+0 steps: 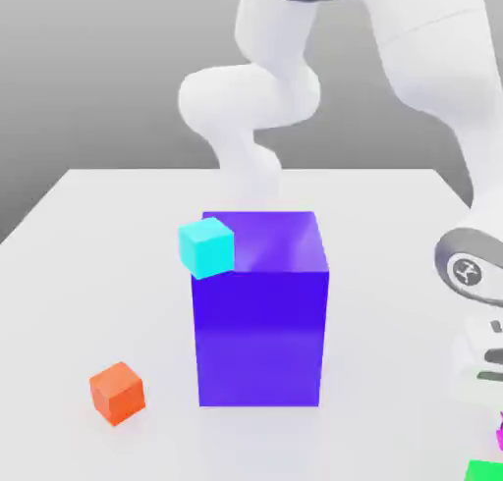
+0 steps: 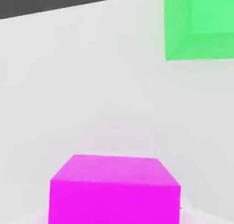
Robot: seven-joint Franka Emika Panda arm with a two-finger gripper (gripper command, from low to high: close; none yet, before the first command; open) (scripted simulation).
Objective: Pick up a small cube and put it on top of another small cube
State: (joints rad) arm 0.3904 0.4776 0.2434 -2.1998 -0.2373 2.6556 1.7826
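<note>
Because the arm [image 1: 472,273] bends low at the exterior view's right, its hand camera sits close over the pink cube [image 2: 114,189] on the table [image 2: 82,90], probably to grab it. The green cube [image 2: 199,29] waits nearby.

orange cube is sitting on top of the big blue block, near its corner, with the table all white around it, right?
Not quite: the cube up at the corner of the blue block is the cyan cube. The orange cube sits on the white table, as the exterior view shows.
</note>
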